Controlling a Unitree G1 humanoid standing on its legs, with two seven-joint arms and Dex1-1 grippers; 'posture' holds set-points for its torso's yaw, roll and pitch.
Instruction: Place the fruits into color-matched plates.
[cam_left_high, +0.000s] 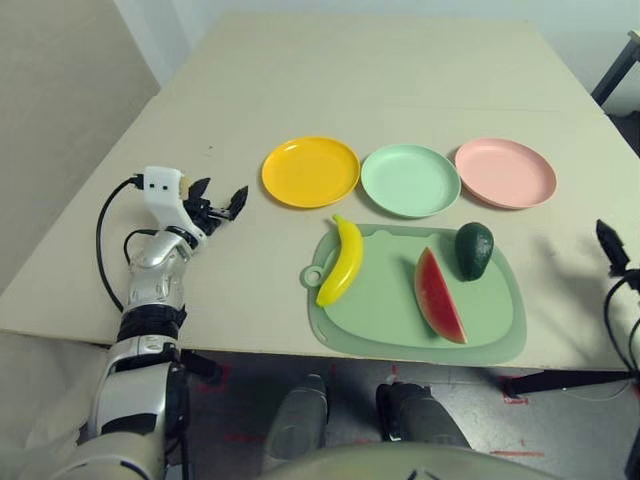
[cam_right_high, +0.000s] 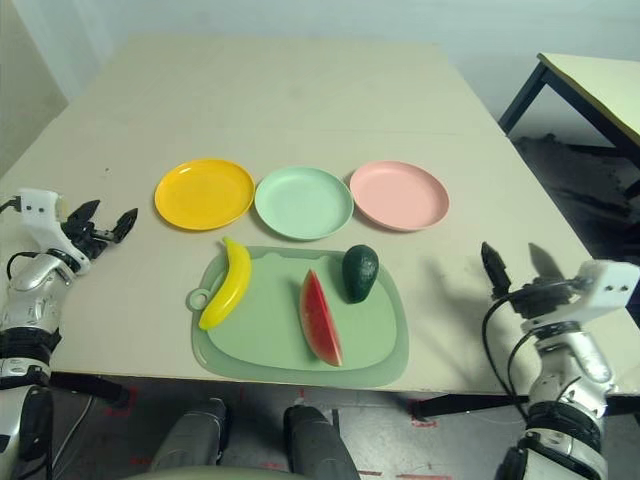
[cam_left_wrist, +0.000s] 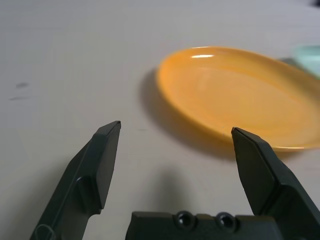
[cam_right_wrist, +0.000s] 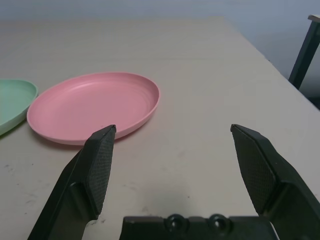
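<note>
Three plates stand in a row on the table: yellow-orange (cam_left_high: 311, 171), mint green (cam_left_high: 410, 179), pink (cam_left_high: 505, 172). In front of them a yellow banana (cam_left_high: 342, 260), a red watermelon wedge (cam_left_high: 439, 296) and a dark green avocado (cam_left_high: 474, 250) lie on a green cutting board (cam_left_high: 390, 320). My left gripper (cam_left_high: 219, 202) hovers open and empty to the left of the yellow plate (cam_left_wrist: 240, 95). My right gripper (cam_right_high: 517, 263) stands open and empty near the table's right edge, to the right of the board, facing the pink plate (cam_right_wrist: 95, 107).
The cutting board has a small ring handle (cam_left_high: 313, 275) at its left end. A second table (cam_right_high: 590, 85) with dark legs stands off to the right. Bare tabletop stretches behind the plates.
</note>
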